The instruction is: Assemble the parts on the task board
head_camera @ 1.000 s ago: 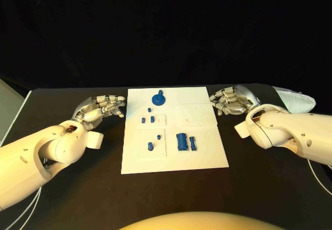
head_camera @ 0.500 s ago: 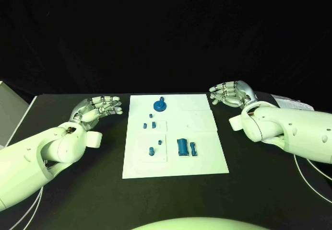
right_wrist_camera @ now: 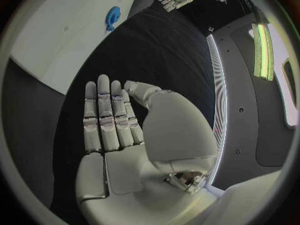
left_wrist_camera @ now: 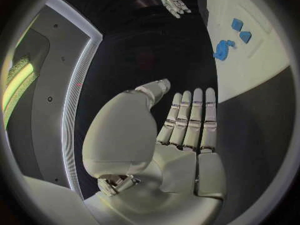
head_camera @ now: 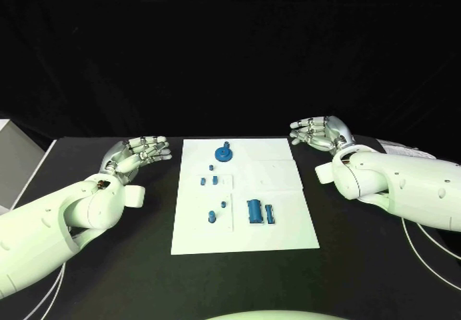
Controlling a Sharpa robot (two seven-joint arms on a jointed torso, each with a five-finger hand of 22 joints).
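Note:
The white task board (head_camera: 274, 237) lies in the middle of the black table. On it are a round blue part with a knob (head_camera: 223, 154) at the far end, small blue pegs (head_camera: 210, 180) in the middle, another peg (head_camera: 211, 216) nearer me, and two blue blocks (head_camera: 258, 211) side by side. My left hand (head_camera: 136, 153) hovers left of the board's far corner, fingers straight and apart, holding nothing. My right hand (head_camera: 320, 133) is beyond the board's far right corner, likewise empty. The left wrist view shows the flat palm (left_wrist_camera: 187, 130) and the board (left_wrist_camera: 250, 60); the right wrist view shows its palm (right_wrist_camera: 112, 125).
A pale grey box (head_camera: 12, 157) stands at the table's left edge. Bare black tabletop (head_camera: 125, 267) lies on both sides of the board and in front of it.
The camera view has shifted. Both hands have shifted near the board's far corners and their fingers have straightened out from a curl.

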